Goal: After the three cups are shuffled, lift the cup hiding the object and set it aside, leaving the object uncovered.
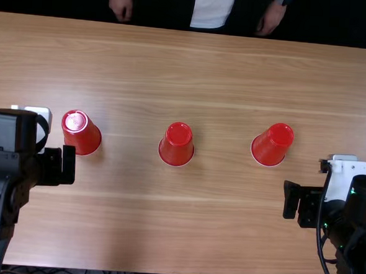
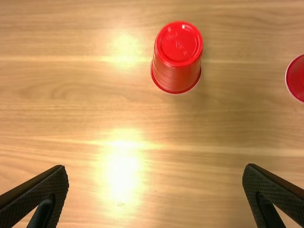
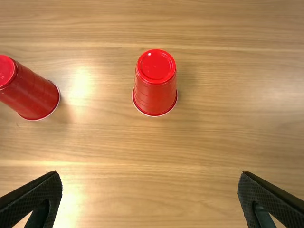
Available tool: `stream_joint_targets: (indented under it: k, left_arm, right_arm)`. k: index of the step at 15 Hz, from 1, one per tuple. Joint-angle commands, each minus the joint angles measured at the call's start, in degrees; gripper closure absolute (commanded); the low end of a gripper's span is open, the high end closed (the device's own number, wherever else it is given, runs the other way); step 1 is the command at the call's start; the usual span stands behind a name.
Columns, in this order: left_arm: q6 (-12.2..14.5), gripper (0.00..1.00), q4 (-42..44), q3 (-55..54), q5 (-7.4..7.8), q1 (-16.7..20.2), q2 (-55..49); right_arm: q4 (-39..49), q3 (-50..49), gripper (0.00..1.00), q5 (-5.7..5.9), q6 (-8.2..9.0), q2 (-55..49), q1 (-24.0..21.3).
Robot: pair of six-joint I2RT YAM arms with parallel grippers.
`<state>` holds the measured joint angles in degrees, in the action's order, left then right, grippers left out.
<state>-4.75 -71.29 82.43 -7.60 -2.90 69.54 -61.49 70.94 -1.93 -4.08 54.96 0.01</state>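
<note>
**Since no cup is marked, a wrong lift threatens**

At the top view's lower corners, the left gripper (image 2: 152,171) and right gripper (image 3: 149,175) stand wide open, empty. Mid-frame on the worktop (image 1: 177,236), the left cup (image 1: 81,132), middle cup (image 1: 176,144) and right cup (image 1: 271,144) look identical; which hides the object I cannot tell. A guess may bare nothing; a skewed grasp could tip a cup.

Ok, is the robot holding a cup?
No, the left gripper and right gripper are open, apart from the red cups.
</note>
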Motion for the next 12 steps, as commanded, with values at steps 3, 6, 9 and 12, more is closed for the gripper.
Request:
stream_joint_targets:
  k: [3,6,9,12]
  left_arm:
    - [-0.6,0.0,0.1,6.9,0.21,0.1,6.3]
    - [-0.4,0.0,0.1,11.6,0.21,0.1,12.4]
    - [-0.3,0.0,0.1,15.4,0.21,0.1,18.8]
    - [-0.3,0.0,0.2,16.5,0.32,0.1,22.7]
  right_arm:
    - [-0.1,2.9,0.0,-0.49,0.81,0.9,0.7]
    - [-0.2,3.0,0.0,-0.49,0.91,1.6,0.8]
    - [-0.2,3.0,0.0,-0.49,0.81,1.9,0.8]
    - [-0.1,2.9,0.0,-0.6,0.91,2.7,2.5]
